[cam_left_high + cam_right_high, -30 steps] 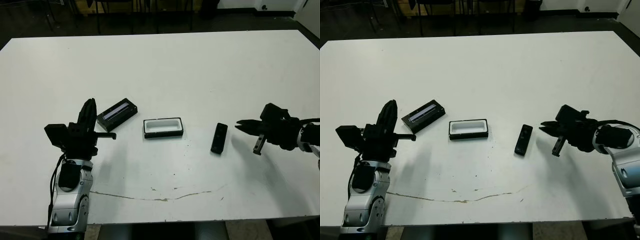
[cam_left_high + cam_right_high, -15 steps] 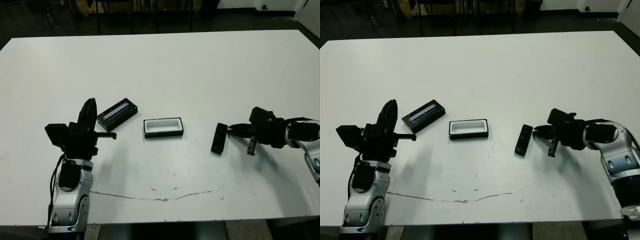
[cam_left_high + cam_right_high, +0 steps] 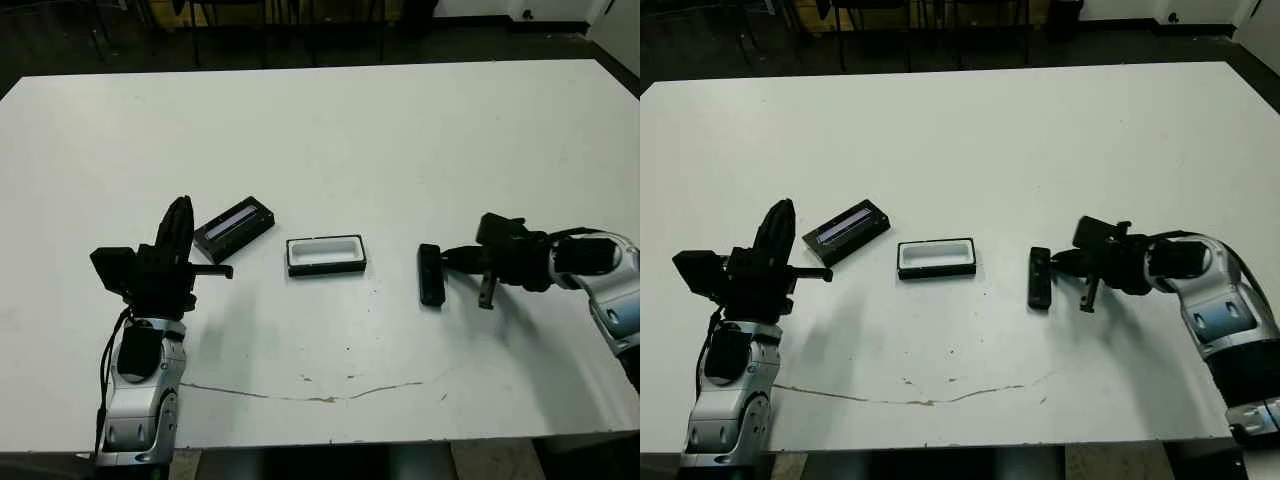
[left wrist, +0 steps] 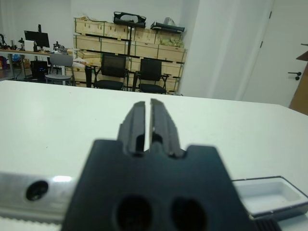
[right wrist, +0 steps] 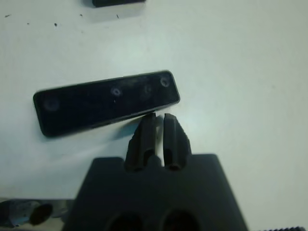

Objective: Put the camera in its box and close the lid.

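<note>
The right gripper [image 5: 156, 118] has its two fingers pressed together with nothing between them, their tips touching the long edge of the camera [image 5: 107, 102] near one end, which looks more like a nudge than a grasp. The camera lies flat on the tabletop, in the right half and nearer the front edge than the back, with the box [image 3: 326, 254] well apart to its left, open and showing its white lining. It is a slim, rigid black bar with a glossy face, so it is probably light and slides easily on the smooth surface; being so low, it likely offers little to pinch from above, and the best hold would seem to be across its narrow width near the middle, with the jaws spread first. The glossy face may be slippery and worth sparing from scratches. The lid [image 3: 234, 224] lies askew just left of the box, stripe up. The left gripper [image 4: 144, 126] is held about level, pointing forward, near the front left edge, fingers closed and empty. The table [image 3: 330, 140] is plain white, with a thin crack-like line near its front edge. Beyond it the left wrist view shows chairs [image 4: 113, 71] and stacked wooden crates [image 4: 120, 45] against the far wall.
</note>
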Controlling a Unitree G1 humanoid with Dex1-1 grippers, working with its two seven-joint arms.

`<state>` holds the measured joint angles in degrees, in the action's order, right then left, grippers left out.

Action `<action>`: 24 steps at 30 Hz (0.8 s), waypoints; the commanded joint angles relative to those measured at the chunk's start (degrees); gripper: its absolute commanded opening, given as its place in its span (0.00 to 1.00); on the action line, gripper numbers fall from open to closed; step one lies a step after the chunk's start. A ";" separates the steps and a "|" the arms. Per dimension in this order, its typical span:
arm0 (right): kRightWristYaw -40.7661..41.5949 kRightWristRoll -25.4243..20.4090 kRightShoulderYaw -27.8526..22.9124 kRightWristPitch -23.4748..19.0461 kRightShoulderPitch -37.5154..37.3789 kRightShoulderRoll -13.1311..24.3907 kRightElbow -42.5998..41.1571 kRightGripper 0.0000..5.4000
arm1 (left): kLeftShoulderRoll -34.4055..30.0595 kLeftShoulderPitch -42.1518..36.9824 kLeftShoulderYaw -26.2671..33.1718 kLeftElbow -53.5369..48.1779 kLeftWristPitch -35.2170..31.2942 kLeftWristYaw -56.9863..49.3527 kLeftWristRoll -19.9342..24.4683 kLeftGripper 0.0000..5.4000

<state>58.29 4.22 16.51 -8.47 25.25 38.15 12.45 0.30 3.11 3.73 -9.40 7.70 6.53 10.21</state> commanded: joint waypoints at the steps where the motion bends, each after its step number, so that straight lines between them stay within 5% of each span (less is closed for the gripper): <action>1: 0.33 1.47 2.16 -1.51 0.92 -1.68 1.19 0.00 | 0.10 1.01 0.13 0.54 -0.89 -0.44 0.03 0.00; 12: -3.55 2.81 2.99 1.66 0.88 -4.95 3.01 0.00 | 0.12 1.32 0.12 0.57 -0.63 -0.57 -0.12 0.00; 21: -14.80 2.75 -2.41 6.55 -2.81 -6.18 3.36 0.00 | 0.07 1.44 -0.05 0.97 -0.12 -0.68 -0.60 0.00; 24: -15.70 -0.42 -5.97 6.13 -3.64 -6.16 1.94 0.00 | -0.10 1.47 -0.07 0.98 0.01 -0.76 -1.01 0.00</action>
<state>42.83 4.92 12.19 -2.09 22.63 31.91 15.07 0.50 3.69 3.49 -9.31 7.76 5.95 9.57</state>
